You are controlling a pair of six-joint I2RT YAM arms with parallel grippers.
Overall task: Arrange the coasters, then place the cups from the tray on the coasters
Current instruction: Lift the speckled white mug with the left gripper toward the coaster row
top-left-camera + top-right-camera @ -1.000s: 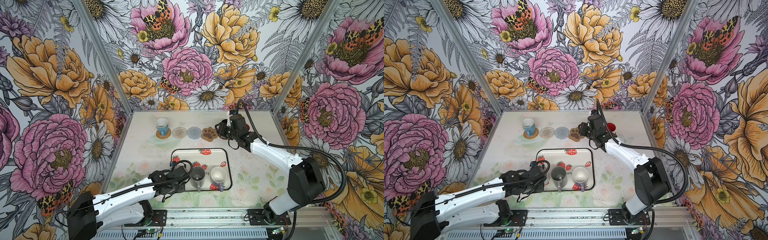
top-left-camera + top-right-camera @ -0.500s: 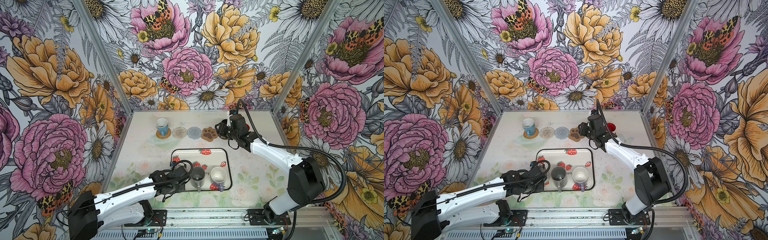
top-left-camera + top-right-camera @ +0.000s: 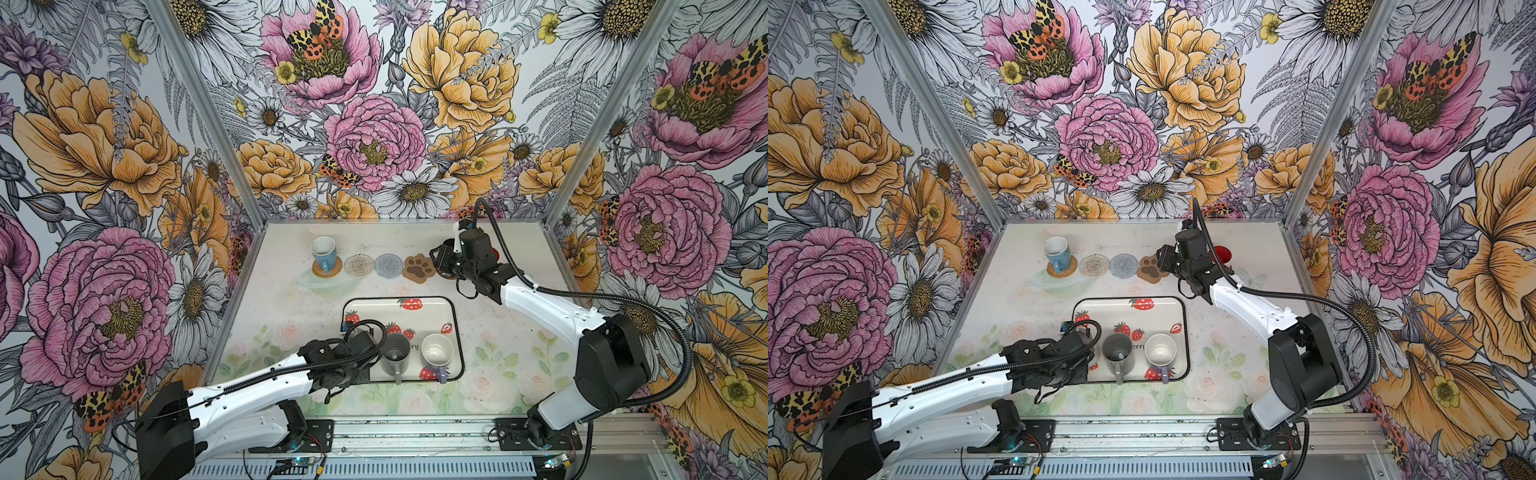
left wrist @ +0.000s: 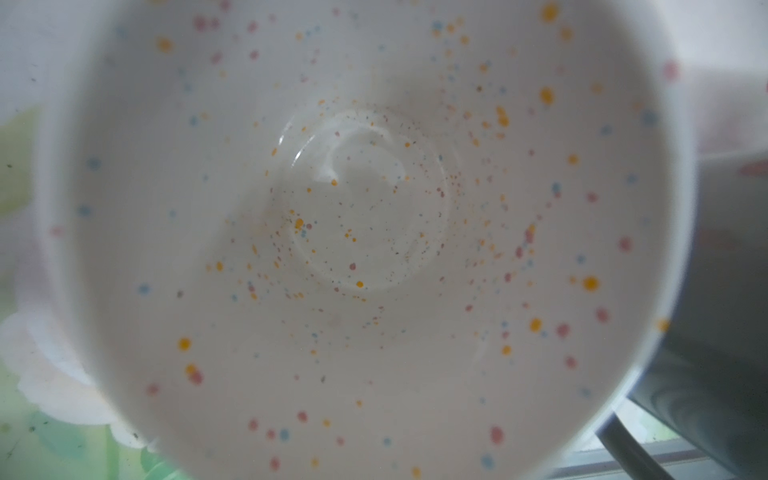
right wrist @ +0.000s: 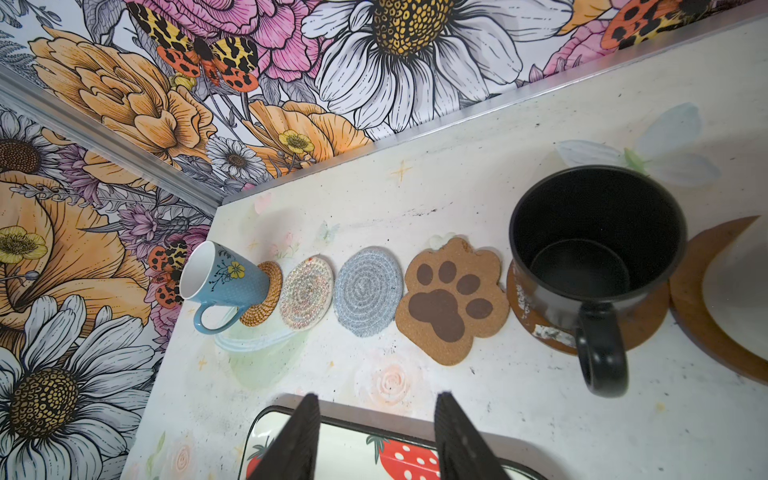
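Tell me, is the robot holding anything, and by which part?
The right end effector is open and empty. The left end effector sits over a speckled white cup, but its fingers are hidden, so a hold cannot be told.

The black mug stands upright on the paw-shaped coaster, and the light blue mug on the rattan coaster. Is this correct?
Not quite. The right wrist view shows the black mug upright on a glossy brown disc coaster beside the paw-shaped coaster, which is bare. The light blue mug does stand on the rattan coaster.
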